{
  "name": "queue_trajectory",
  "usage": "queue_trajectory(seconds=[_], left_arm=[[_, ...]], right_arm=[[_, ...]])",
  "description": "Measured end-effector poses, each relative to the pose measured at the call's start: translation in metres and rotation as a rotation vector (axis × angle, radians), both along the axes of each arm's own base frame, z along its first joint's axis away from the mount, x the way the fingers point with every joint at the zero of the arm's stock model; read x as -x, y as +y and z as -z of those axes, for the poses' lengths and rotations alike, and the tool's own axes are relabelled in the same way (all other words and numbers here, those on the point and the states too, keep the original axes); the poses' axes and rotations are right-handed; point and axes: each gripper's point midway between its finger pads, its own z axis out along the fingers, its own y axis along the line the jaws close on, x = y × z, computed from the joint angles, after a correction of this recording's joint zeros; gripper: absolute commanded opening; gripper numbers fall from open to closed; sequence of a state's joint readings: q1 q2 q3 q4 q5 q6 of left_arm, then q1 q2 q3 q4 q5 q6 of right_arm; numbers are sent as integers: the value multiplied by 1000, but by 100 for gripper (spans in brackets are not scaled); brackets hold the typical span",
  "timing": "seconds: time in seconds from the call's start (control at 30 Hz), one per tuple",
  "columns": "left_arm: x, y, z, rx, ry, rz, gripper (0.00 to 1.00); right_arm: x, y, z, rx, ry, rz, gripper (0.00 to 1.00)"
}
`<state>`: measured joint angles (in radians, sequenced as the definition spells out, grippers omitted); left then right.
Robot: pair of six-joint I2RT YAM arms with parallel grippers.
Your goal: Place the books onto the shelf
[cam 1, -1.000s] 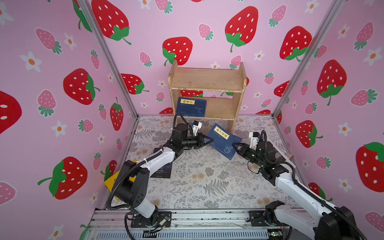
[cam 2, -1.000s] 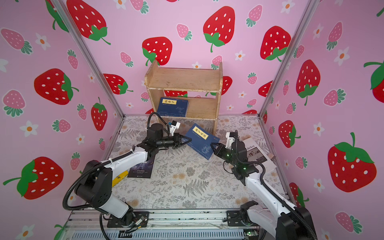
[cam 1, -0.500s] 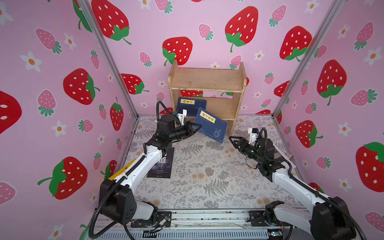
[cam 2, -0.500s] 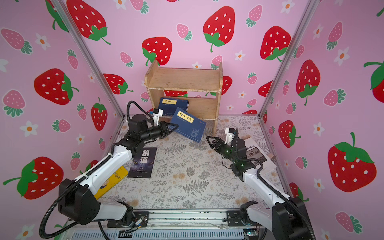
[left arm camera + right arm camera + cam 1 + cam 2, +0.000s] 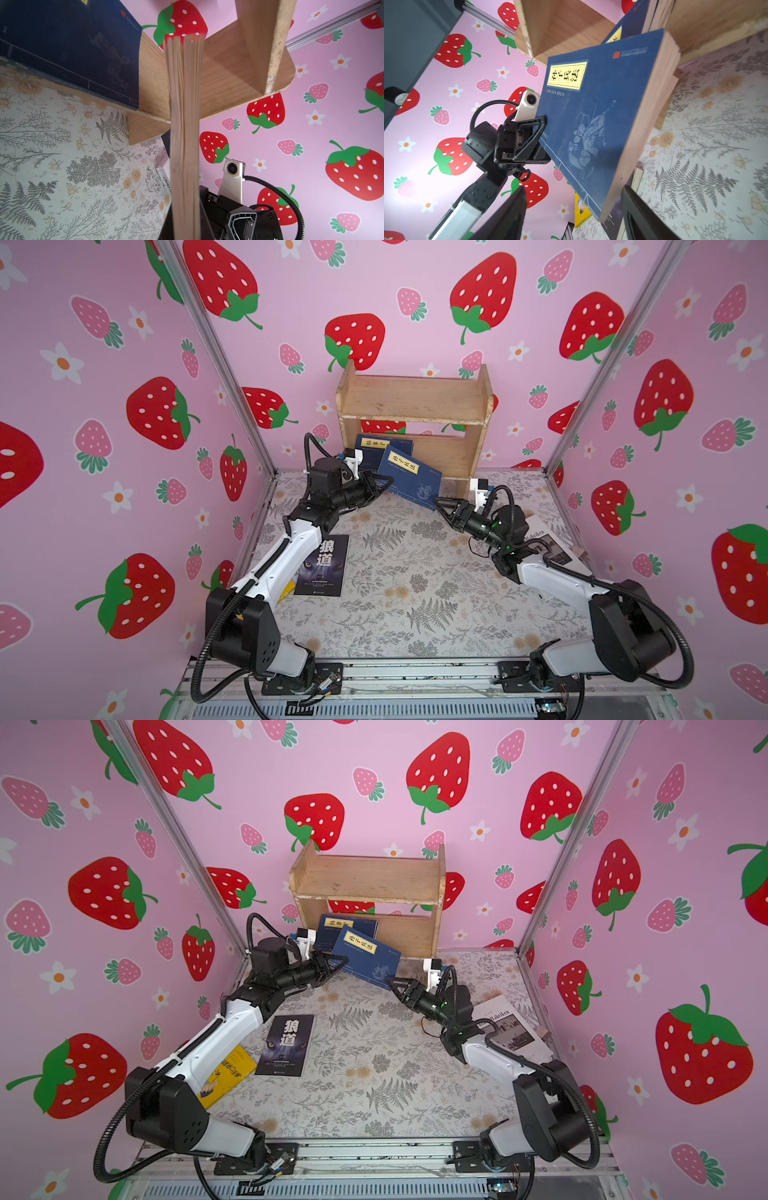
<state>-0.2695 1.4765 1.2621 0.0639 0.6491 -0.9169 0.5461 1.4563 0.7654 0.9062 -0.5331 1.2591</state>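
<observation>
On the floral table (image 5: 415,614) the black book (image 5: 328,568), yellow book (image 5: 226,1075) and white book (image 5: 511,1027) wait, one navy book (image 5: 384,445) rests on the shelf (image 5: 415,398), left fingers (image 5: 536,133) clamp a second navy book (image 5: 415,483), right fingers (image 5: 508,218) spread empty.

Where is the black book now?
In both top views the black book lies flat left of centre, beside the left arm and the yellow book.

The shelf (image 5: 415,400) is rough-edged bare wood, the navy book (image 5: 409,481) matt-covered paper.
</observation>
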Motion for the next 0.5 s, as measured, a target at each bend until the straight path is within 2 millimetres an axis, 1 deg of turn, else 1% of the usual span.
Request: queue_trajectory(seconds=[0.13,0.2,0.27,0.37,0.5], left_arm=[[-3,5,-7,14,-17,1,0],[-4,7,-11,21,-28,5,0],[-4,9,-13,26,-37,7,0],[-6,13,-17,31,-43,5,0],[-9,20,-29,43,-68,-2,0]], right_arm=[[-12,11,-1,-24,17,-11,65],[-16,15,-3,-32,23,-15,64],[-16,18,-4,-38,26,-20,60],[-19,22,-7,-51,30,-24,46],[-27,30,-16,-71,21,-30,24]])
